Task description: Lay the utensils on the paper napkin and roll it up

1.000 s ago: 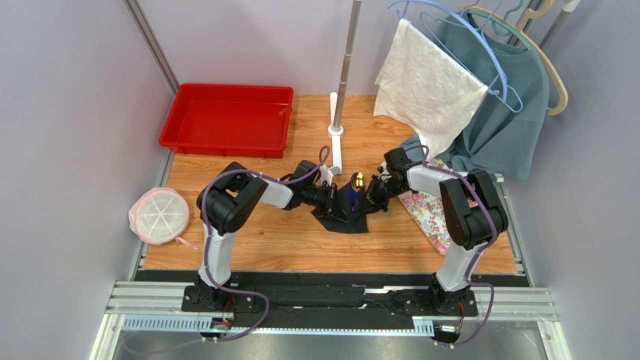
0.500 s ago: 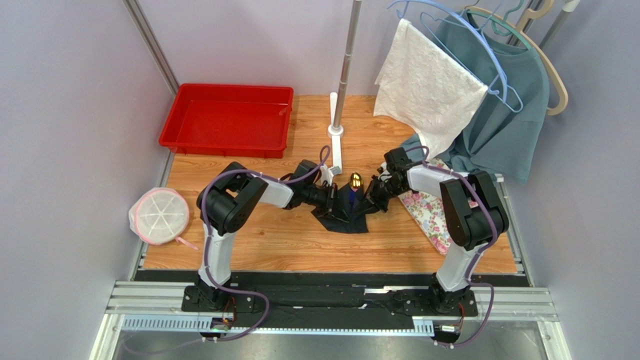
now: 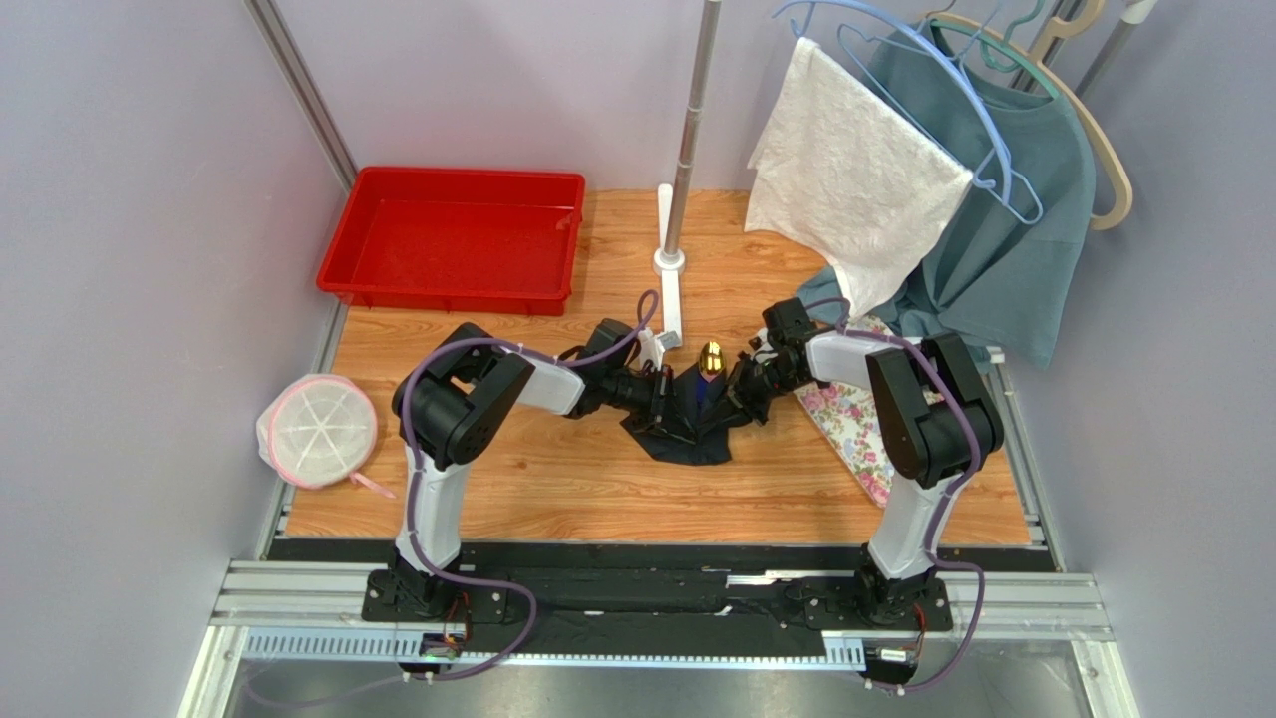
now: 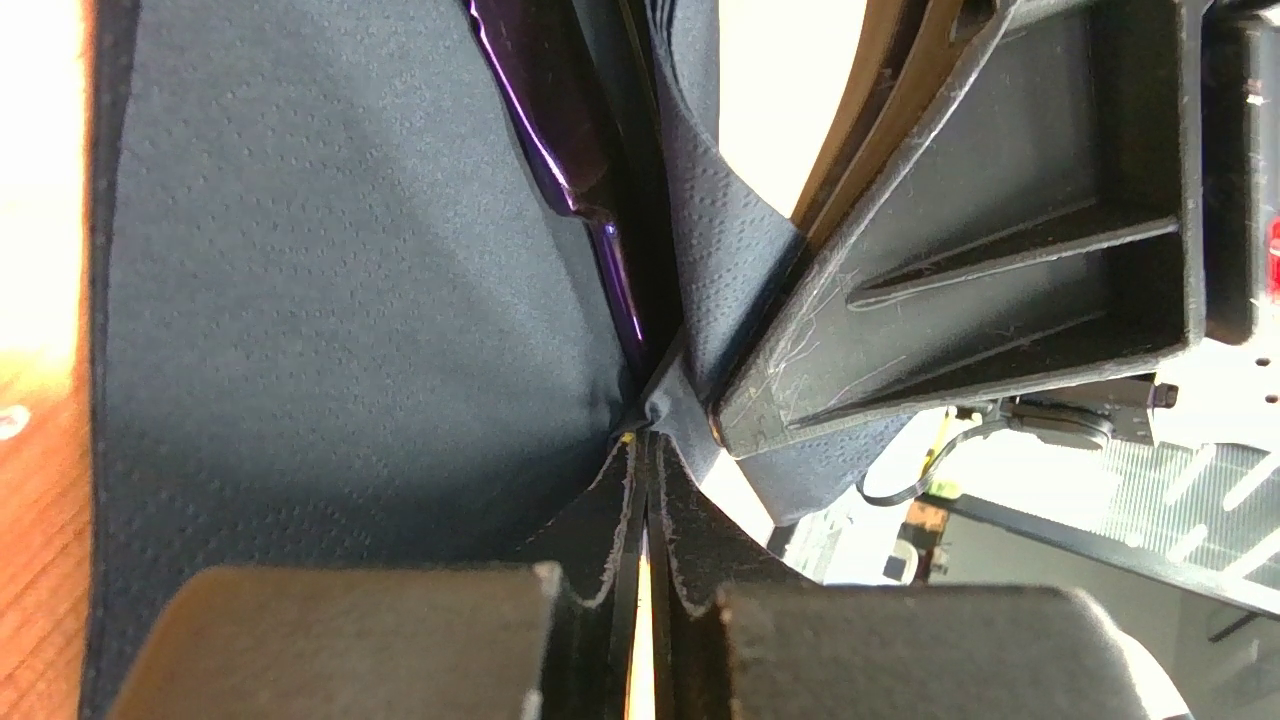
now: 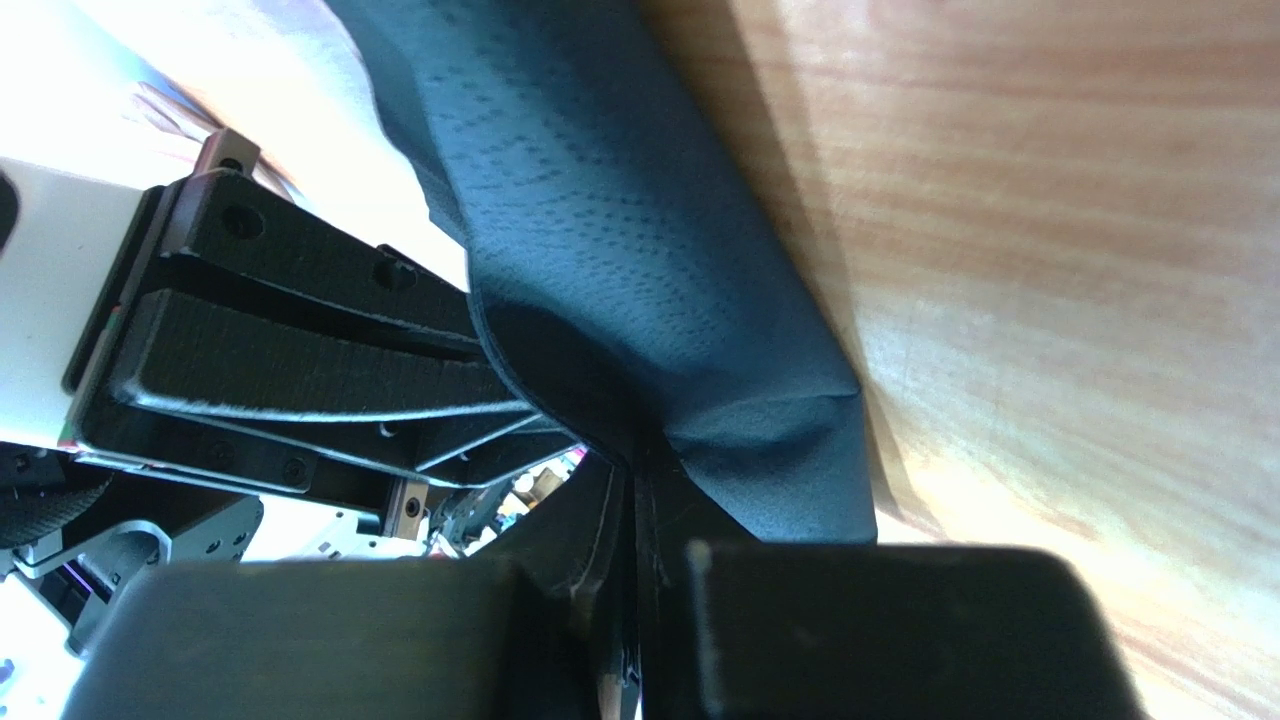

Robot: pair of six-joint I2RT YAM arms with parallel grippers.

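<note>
Left end effector (image 4: 649, 495), right end effector (image 5: 631, 518) pinch thin black paper napkin (image 4: 331, 300); uneven pull risks tearing, spilling dark-handled utensils (image 4: 559, 135).

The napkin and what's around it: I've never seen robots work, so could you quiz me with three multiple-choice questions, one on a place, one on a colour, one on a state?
1. Where is the red tray?
A) at the far left corner of the table
B) between the arm bases
C) on a hanger

2. What colour is the napkin?
A) white
B) red
C) black

3. What is the left gripper doing?
A) standing wide open in the air
B) pinching shut on the napkin
C) holding the tray

Answers:
1 A, the tray sits at the back left by the wall.
2 C, it looks matte black in every view.
3 B, the left wrist view shows the jaws closed on a napkin fold.
</note>
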